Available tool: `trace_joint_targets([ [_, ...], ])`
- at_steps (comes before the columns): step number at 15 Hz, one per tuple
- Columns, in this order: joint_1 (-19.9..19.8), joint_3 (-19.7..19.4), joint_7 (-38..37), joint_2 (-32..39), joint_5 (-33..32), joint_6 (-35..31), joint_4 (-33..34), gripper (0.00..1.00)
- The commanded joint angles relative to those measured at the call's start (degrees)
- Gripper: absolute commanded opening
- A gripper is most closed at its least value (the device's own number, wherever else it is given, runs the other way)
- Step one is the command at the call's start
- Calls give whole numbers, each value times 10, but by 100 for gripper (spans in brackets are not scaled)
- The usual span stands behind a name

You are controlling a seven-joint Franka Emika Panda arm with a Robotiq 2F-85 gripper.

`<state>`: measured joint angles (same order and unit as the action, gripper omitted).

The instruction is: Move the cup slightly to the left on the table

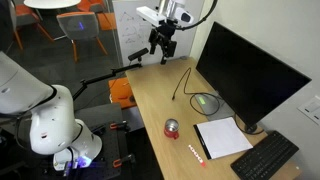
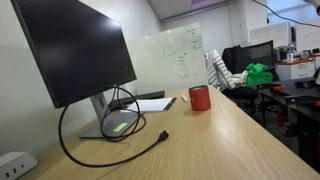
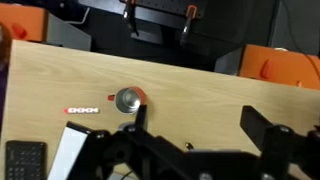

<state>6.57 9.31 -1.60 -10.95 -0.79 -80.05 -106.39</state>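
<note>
**Arm.** White Panda arm; in an exterior view its bulky base links fill the lower left of the frame. The gripper (image 1: 163,52) hangs at upper centre, above the far end of the table (image 1: 150,105) and well clear of the surface. It points downward.

**Tool state.** Released. In the wrist view the gripper (image 3: 197,125) shows two dark fingers (image 3: 140,120) spread wide, with bare wood between them and nothing held.

**Hidden or unclear.**
- Finger bases are cut off by the lower edge of the wrist view.
- The keyboard (image 3: 25,160) and white notepad (image 3: 65,155) are cropped at lower left.
- The strip of red-and-white dots (image 3: 82,110) is too small to read.

**Cup.** The cup (image 1: 172,127) is small, squat and red, with a pale greyish top. It stands upright on the table at lower centre, just left of the notepad (image 1: 222,137). In the wrist view the cup (image 3: 128,98) sits left of centre, apart from the fingers. In an exterior view the cup (image 2: 200,98) stands right of the monitor (image 2: 75,50).
</note>
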Motion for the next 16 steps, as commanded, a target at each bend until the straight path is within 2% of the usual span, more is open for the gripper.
trace_joint_targets([
  [1,4,-3,-1,1,-1,1,1,100],
  [8,-14,-33,-38,-25,38,-76,-64,100],
  [12,-33,-59,-55,-36,91,-139,-134,100],
  [16,-52,-75,-52,-48,100,-229,-219,100],
])
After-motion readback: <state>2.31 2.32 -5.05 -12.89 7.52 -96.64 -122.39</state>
